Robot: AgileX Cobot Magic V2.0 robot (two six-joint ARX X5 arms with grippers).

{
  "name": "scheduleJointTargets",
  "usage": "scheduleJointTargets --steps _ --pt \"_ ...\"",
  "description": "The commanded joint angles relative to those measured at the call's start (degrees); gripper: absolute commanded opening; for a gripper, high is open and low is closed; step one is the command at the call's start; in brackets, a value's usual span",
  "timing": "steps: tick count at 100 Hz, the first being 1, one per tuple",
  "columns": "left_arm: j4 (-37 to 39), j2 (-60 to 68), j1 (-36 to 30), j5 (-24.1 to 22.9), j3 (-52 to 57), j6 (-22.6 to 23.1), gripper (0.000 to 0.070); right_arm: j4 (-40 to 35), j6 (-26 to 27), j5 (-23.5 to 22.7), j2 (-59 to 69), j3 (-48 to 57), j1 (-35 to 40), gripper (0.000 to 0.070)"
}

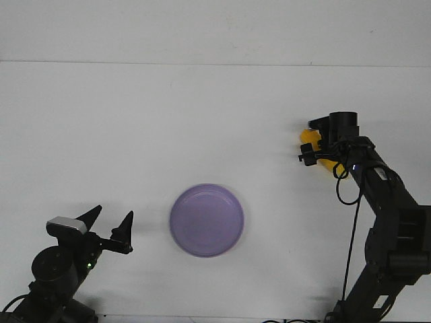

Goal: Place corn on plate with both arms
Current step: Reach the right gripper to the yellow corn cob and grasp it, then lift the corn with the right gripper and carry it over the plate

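Note:
The lavender plate (206, 220) lies empty on the white table, in the front middle. The yellow corn (308, 139) lies at the right, mostly hidden under my right gripper (316, 152). Only yellow patches show beside the wrist. The right gripper points down at the corn, and its fingers are hidden by the wrist block, so I cannot tell if they grip it. My left gripper (112, 219) is open and empty at the front left, well left of the plate, its pointed fingers (126, 223) spread apart.
The white table (135, 121) reaches back to a white wall. A black cable (351, 222) hangs along the right arm.

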Motion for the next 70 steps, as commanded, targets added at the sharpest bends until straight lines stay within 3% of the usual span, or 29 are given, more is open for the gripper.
scheduleJointTargets --steps 1,36,53,63,70 --pt "0.37 0.28 -0.15 -0.13 0.24 -0.28 0.0578 1.11 -0.66 -0.09 1.92 1.25 0.0 0.0524" --pt "0.35 0.28 -0.15 -0.13 0.24 -0.28 0.0578 2.89 -0.39 0.28 4.28 1.25 0.0 0.0517" --pt "0.31 0.28 -0.15 -0.13 0.24 -0.28 0.0578 3.08 -0.28 1.01 4.31 1.25 0.02 0.0323" --pt "0.31 0.28 -0.15 -0.13 0.24 -0.28 0.0578 2.78 -0.28 2.4 4.31 1.25 0.02 0.0266" --pt "0.28 0.28 -0.15 -0.13 0.24 -0.28 0.0578 2.82 -0.28 2.38 4.22 1.29 0.02 0.0266"
